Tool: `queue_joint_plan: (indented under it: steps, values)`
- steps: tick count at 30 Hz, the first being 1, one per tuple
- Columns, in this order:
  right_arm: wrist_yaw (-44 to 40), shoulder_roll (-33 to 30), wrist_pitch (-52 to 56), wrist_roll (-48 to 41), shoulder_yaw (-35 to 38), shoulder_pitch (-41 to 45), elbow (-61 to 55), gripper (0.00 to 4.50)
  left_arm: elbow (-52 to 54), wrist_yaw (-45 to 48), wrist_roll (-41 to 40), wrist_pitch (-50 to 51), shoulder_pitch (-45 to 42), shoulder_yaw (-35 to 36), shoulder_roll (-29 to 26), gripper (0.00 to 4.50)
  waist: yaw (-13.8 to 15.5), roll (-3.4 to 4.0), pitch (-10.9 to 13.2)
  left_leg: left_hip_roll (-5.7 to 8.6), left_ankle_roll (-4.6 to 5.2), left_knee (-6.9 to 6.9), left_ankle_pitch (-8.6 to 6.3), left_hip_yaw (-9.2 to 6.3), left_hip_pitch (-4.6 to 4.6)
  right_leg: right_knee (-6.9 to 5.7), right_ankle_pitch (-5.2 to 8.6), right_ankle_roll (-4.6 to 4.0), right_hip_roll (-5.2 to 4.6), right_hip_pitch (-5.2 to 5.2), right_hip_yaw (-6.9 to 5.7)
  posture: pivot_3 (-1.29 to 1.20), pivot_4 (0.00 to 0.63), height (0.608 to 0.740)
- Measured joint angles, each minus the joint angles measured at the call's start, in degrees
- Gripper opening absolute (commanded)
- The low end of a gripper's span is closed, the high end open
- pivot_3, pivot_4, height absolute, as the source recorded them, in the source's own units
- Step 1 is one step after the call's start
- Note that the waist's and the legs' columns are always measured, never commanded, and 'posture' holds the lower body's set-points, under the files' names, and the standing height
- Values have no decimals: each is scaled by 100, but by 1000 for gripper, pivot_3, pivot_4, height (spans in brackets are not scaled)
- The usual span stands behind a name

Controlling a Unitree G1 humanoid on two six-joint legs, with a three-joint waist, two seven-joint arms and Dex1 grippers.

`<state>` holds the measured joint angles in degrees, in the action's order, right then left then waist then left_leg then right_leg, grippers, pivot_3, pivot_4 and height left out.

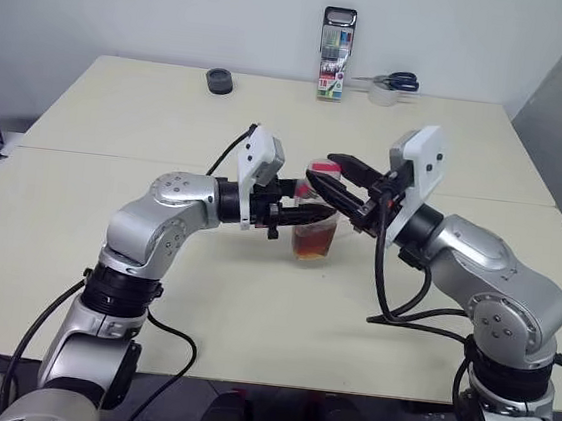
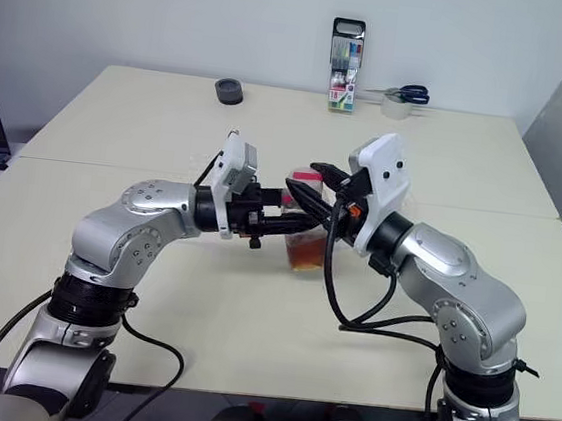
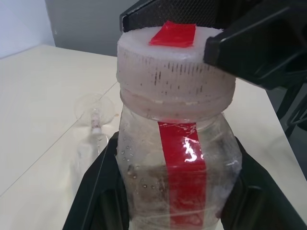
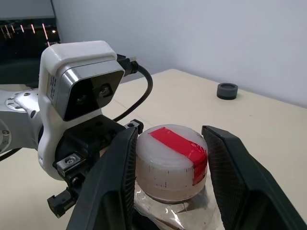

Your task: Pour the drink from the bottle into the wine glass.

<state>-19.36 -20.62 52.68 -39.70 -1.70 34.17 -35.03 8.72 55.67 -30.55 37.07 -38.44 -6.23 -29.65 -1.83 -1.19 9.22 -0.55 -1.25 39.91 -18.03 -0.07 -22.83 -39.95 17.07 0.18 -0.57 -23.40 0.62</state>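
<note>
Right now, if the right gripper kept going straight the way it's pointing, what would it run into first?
Almost nothing to travel: the right gripper already straddles the bottle's cap, one finger on each side. Pushing on, its palm would probably meet the cap first, with the left gripper's camera housing just beyond, though depth is unclear.

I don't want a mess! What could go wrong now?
The left gripper holds the bottle while the right gripper closes around the cap. A crooked twist could tip the bottle and spill the drink. The wine glass lies on its side close by and might roll.
</note>
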Motion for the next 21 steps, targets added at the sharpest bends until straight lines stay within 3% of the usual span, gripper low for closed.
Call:
queue_joint_plan:
  steps: [6, 9, 14, 17, 21]
  values:
    - [-2194, -825, -80, -712, -3, 810, 973, 1770, 552, 809, -661, 432, 141, 200, -682, 1834, -7, 4, 3, 0, 7, -1, -4, 1, 4, 0, 0, 0, 3, 0, 0, 0, 150, 740]
    - [-2840, -898, -164, -757, -116, 1174, 1410, 1770, 628, 1060, -762, 445, 128, 275, -805, 1834, 2, 3, 2, -1, 7, -1, -4, -2, 5, 3, 0, 0, 4, 3, -2, 0, 150, 740]
    - [-3050, -1086, -30, -915, -100, 1193, 1533, 3481, 626, 1143, -720, 353, -28, 115, -697, 1834, 48, 2, 3, 2, 7, 3, -4, -4, -7, 10, 0, 0, -3, 3, -6, 0, 150, 740]
    - [-2823, -1484, 274, -1172, 289, 632, 1154, 4460, 598, 1086, -568, 147, -5, 98, -709, 1834, 67, 1, 3, 2, 7, 2, -4, -4, -9, 17, 0, 0, -5, 4, -6, 0, 150, 740]
    - [-2241, -1656, 582, -1608, 763, 90, 450, 4460, 469, 800, -414, 70, 190, 121, -649, 1834, 15, 2, 3, 0, 8, -1, -4, -5, -4, 6, 0, 0, -4, 2, -6, 0, 150, 740]
